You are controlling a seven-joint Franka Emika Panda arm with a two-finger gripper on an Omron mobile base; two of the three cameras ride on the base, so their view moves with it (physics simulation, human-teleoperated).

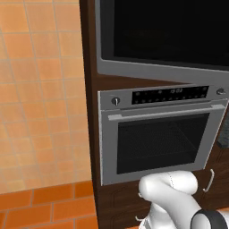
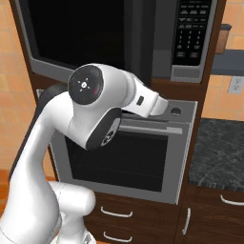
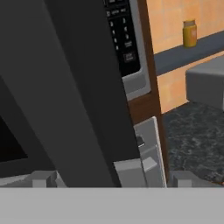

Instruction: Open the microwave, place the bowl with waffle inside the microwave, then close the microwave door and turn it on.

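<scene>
Here: microwave (image 2: pixel 119 38) built in at top of brown cabinet, black glass microwave door (image 1: pixel 170 31) partly open, keypad (image 2: pixel 193 31) at right. Below, silver oven (image 1: pixel 159 134) with bar handle. Beside, dark speckled counter (image 2: pixel 217 152). Jaws spread fully wide, holding nothing, close against microwave front.

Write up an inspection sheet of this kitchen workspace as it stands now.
Surface: dark speckled stone counter right of the appliances.
Job's things: large built-in grey microwave above the oven; its black glass microwave door looks slightly ajar at the keypad side, though this is hard to confirm.
Clutter: small yellow jar on a wall shelf; grey boxy item on the counter, kind unclear.
Grippers: two-finger gripper open, jaws wide, up at the door's free edge, holding nothing.
Cables: nothing seen.
Surroundings: silver oven with bar handle, orange tiled wall, dark wood cabinets.
</scene>
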